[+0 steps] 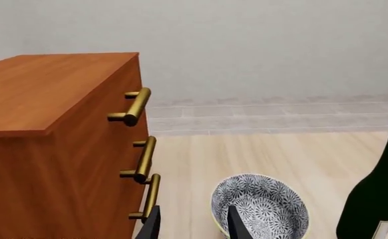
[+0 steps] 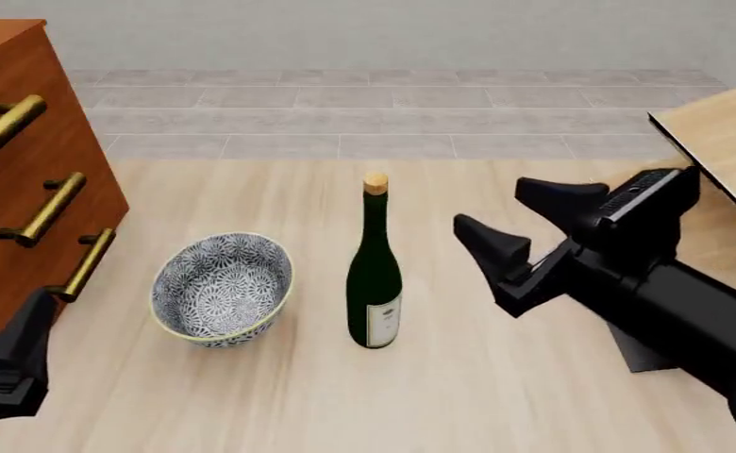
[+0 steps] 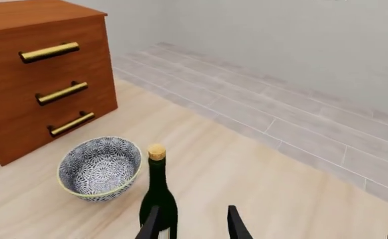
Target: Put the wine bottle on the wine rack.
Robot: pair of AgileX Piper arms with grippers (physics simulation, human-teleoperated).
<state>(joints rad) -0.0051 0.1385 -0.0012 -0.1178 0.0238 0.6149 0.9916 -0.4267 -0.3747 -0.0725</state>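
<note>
The wine bottle [image 2: 375,274] stands upright on the table's middle: dark green, tan cork, white label. It also shows in the right wrist view [image 3: 158,199] and the left wrist view [image 1: 376,191]. My right gripper [image 2: 489,207] is open and empty, to the bottle's right and apart from it; in its wrist view [image 3: 192,225] the bottle stands just beyond the fingers. The wine rack [image 2: 721,132], a slanted pale-wood panel, is at the right edge behind the right arm. My left gripper [image 2: 22,349] is open and empty, low at the front left [image 1: 194,226].
A blue-patterned bowl [image 2: 224,288] sits left of the bottle, also seen in the left wrist view [image 1: 260,206]. A reddish-brown drawer cabinet [image 2: 16,170] with brass handles stands at the left edge. A black base plate [image 2: 639,351] lies under the right arm.
</note>
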